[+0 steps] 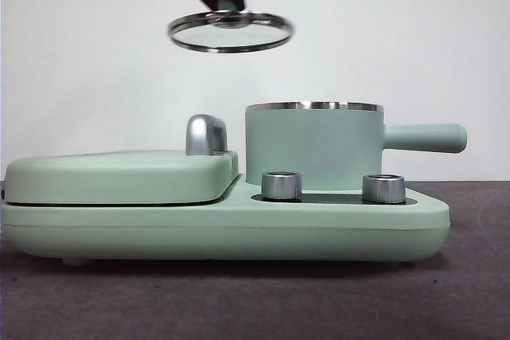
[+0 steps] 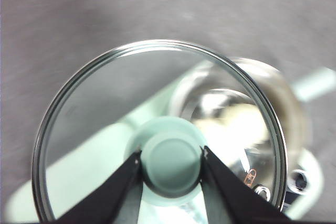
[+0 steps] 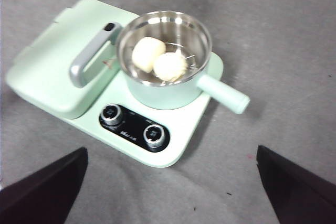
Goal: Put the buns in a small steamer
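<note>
Both buns (image 3: 157,60) already sit inside the small steamer (image 1: 315,145), side by side on a wire rack, as the right wrist view shows from above; the pot stands on the mint green cooker base (image 1: 239,224), behind its two dials and beside the flat griddle lid (image 1: 119,174) with its chrome handle (image 1: 205,134). The left gripper (image 2: 171,159) holds the steamer's glass lid (image 1: 231,31) by its green knob, high in the air at about eleven o'clock from the pot. The right gripper (image 3: 170,187) is moving, spread wide and empty, well back from the cooker. Loading looks complete; replacing the lid appears to be all that remains, though blur hides which bun is which.
</note>
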You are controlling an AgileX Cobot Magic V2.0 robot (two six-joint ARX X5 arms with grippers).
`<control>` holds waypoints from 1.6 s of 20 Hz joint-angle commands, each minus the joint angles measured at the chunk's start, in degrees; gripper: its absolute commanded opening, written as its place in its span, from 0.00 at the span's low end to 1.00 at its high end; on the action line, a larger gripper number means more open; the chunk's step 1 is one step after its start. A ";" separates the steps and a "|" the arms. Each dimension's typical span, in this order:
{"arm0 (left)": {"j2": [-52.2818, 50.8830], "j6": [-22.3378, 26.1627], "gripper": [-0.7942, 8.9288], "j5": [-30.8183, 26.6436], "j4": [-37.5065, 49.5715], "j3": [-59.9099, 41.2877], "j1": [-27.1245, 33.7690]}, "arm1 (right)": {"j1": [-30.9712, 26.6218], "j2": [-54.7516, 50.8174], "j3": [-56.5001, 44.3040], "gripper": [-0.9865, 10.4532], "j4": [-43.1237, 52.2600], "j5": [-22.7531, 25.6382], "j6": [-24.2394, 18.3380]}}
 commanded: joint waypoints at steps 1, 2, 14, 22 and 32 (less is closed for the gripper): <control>-0.26 -0.20 0.13 0.39 0.87 2.01 -3.23 | 0.42 -7.74 -6.27 0.54 4.07 -2.12 0.85; -0.26 -0.17 0.13 0.37 0.87 1.95 -4.66 | 0.42 -10.97 -8.74 0.54 5.25 -2.36 1.05; 4.92 -0.20 0.10 0.33 4.07 1.68 -12.15 | 0.42 -21.53 -13.81 0.54 5.73 -9.75 0.79; 7.87 -1.44 0.10 -0.44 5.73 1.68 -10.45 | 0.42 -21.53 -13.81 0.54 5.73 -9.70 0.74; 9.20 -1.22 0.10 -0.42 4.50 1.68 -10.32 | 0.42 -21.53 -13.81 0.54 5.79 -9.68 0.79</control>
